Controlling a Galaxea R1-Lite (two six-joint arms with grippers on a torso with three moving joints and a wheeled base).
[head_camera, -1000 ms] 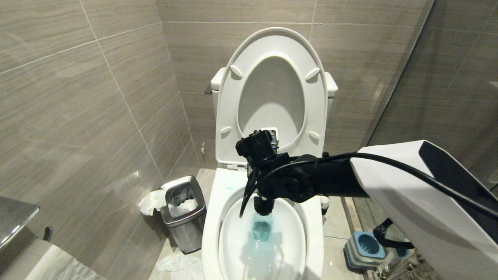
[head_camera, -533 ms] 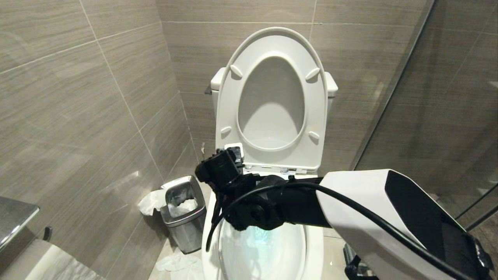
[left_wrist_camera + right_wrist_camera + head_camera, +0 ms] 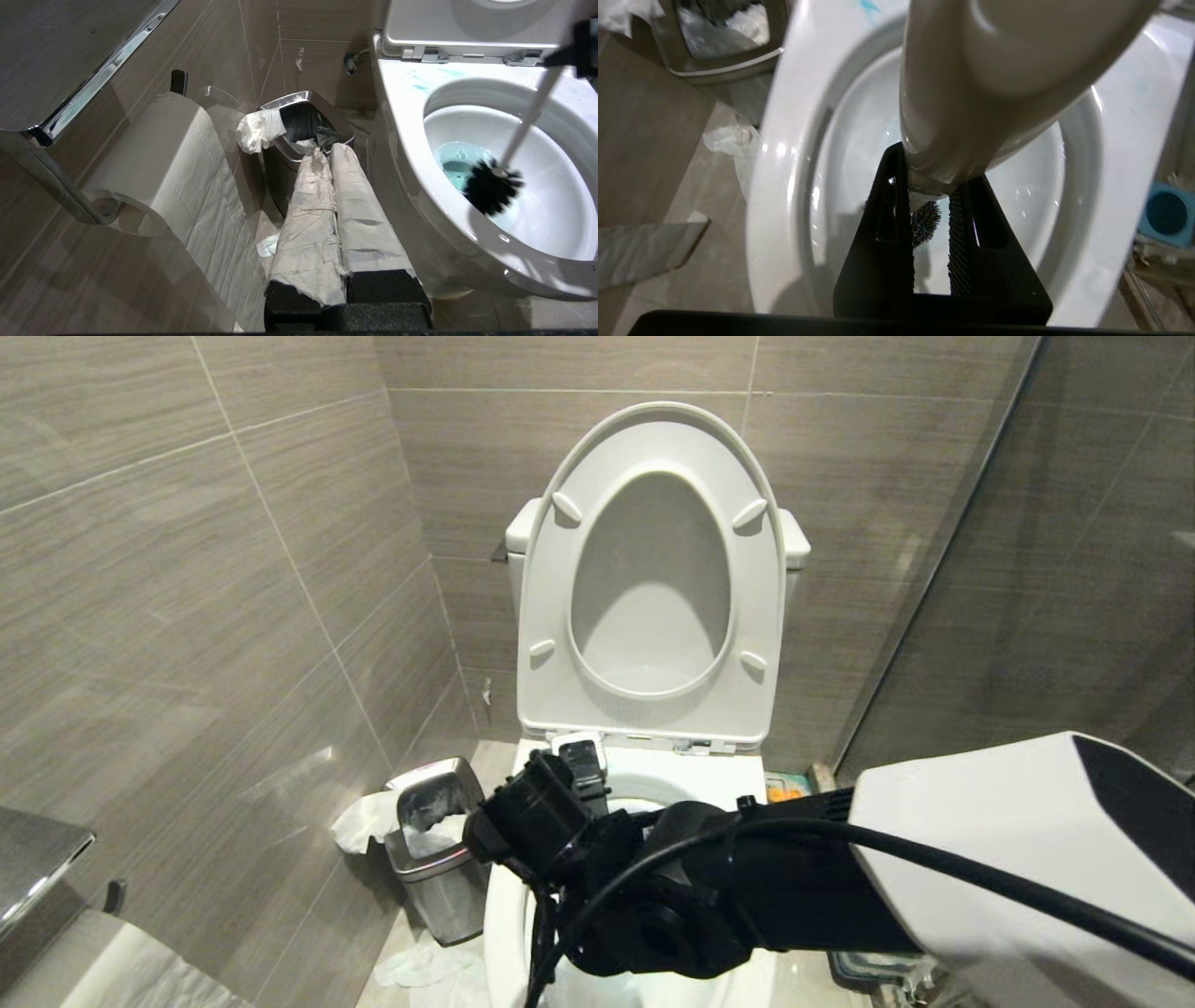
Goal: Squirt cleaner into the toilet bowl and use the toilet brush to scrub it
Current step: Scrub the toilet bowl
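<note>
white toilet bowl [image 3: 406,154], black-bristled toilet brush [image 3: 490,186]

One toilet bowl [image 3: 402,121]; one toilet brush [image 3: 491,185]; one waste bin [image 3: 439,859]; two grippers

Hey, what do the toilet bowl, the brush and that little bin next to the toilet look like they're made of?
The toilet bowl looks like glazed ceramic: white, thick-walled, with sharp glossy highlights. The toilet brush seems to be plastic: a slim, smooth white handle and stiff black bristles. The waste bin looks like brushed steel, grey with a soft metallic sheen; in the left wrist view it has a black liner that is probably thin plastic.
</note>
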